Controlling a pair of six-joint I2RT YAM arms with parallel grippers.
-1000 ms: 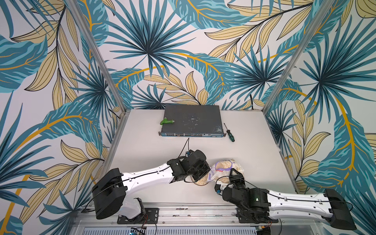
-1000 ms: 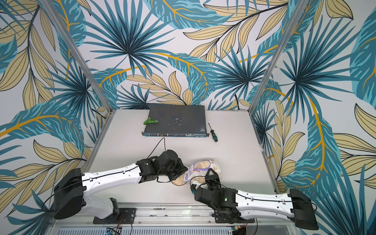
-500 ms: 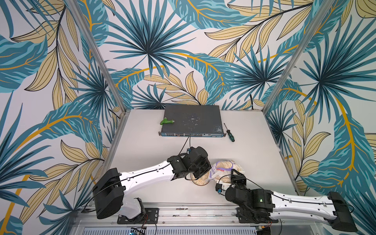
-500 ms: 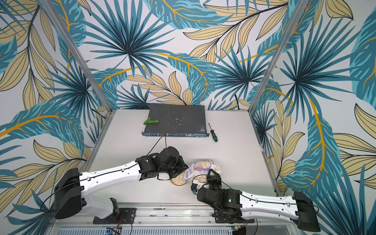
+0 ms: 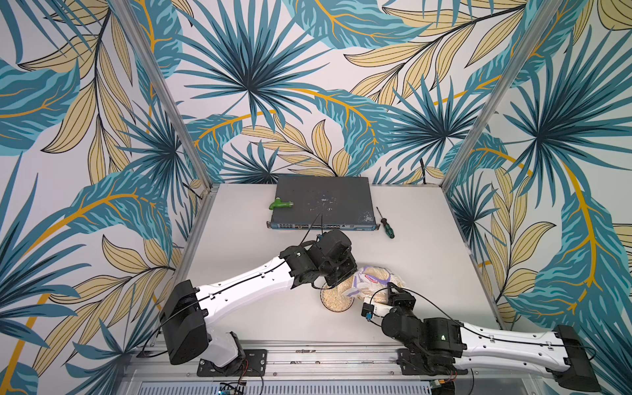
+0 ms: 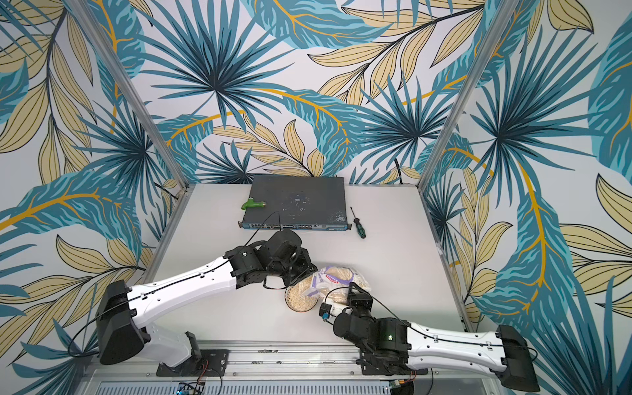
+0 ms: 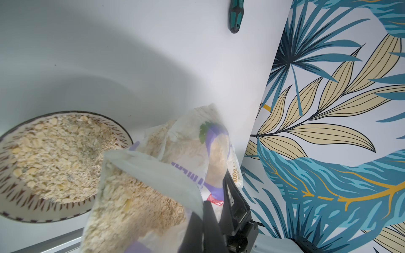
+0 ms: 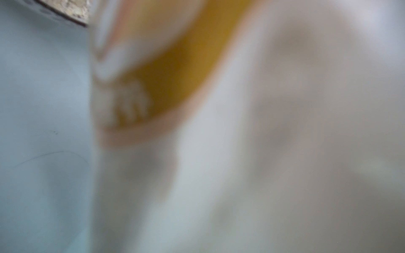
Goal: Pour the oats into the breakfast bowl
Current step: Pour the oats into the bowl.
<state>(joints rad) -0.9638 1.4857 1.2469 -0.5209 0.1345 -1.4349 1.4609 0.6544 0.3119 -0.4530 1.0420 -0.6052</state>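
Observation:
The oats pouch (image 5: 374, 277) (image 6: 333, 278) lies tilted with its open mouth over the breakfast bowl (image 5: 337, 310) (image 6: 301, 311), near the table's front edge. The bowl is heaped with pale flakes. My left gripper (image 5: 345, 278) comes in from the left and is shut on the plastic edge at the mouth. In the left wrist view its dark fingers (image 7: 210, 221) pinch that film beside the bowl (image 7: 32, 210). My right gripper (image 5: 384, 295) grips the pouch's near side from the front. In the right wrist view the pouch (image 8: 263, 131) is a blur that hides the fingers.
A dark network switch (image 5: 323, 201) lies at the back of the table with a green object (image 5: 280, 204) on its left corner. A green-handled screwdriver (image 5: 386, 225) lies to its right. Leaf-patterned walls close in the left, back and right sides.
My left wrist has shifted slightly toward the back of the table. The pouch stays tilted over the bowl and both grips are unchanged.

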